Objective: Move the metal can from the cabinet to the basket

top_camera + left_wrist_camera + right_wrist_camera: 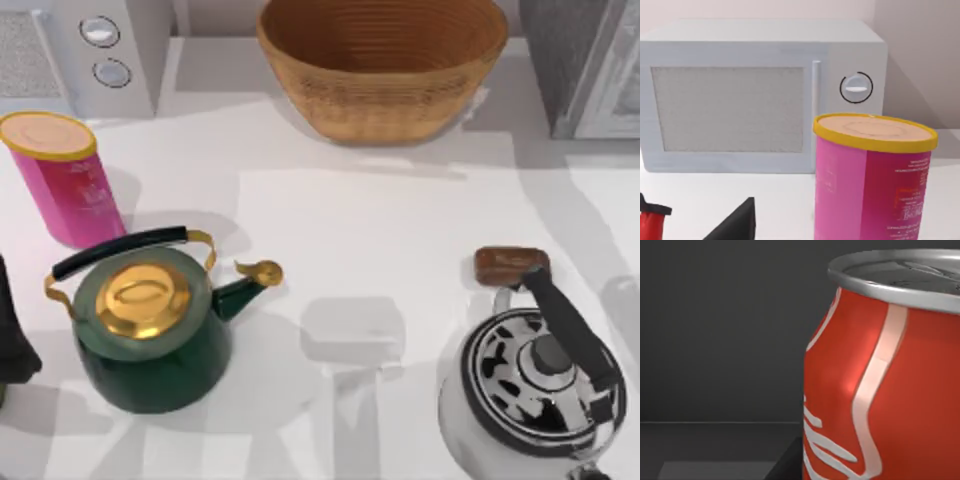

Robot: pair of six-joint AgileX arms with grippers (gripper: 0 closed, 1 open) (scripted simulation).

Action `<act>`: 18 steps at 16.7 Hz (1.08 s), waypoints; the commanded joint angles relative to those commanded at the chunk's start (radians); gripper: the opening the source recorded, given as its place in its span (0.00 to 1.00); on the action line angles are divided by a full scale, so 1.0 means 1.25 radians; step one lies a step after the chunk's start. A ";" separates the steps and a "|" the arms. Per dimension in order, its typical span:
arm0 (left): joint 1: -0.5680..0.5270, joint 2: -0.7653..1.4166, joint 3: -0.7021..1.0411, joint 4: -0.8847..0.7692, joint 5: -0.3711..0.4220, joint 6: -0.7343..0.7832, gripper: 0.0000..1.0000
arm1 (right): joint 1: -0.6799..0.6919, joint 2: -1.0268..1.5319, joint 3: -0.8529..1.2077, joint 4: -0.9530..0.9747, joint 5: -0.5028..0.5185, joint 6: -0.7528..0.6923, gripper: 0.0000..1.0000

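The metal can, red with white curved lettering and a silver rim, stands upright and very close in the right wrist view. Behind it is the dark grey inner wall of the cabinet. From above, the cabinet is a grey speckled box with a pale door panel at the back right corner. My right gripper is inside it, right beside the can. The tan woven basket sits at the back middle of the table. My left arm rests at the table's left edge.
A white microwave stands at the back left, with a pink canister with a yellow lid in front of it. A green kettle sits front left, a chrome kettle front right, and a small brown block behind it.
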 joint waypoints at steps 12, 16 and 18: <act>0.000 0.000 0.000 0.000 0.000 0.000 1.00 | -0.037 -0.168 -0.157 0.110 -0.033 0.009 0.00; 0.000 0.000 0.000 0.000 0.000 0.000 1.00 | -0.079 -0.370 -0.371 0.191 -0.078 0.006 0.00; 0.000 0.000 0.000 0.000 0.000 0.000 1.00 | -0.100 -0.445 -0.498 0.234 -0.101 0.004 0.00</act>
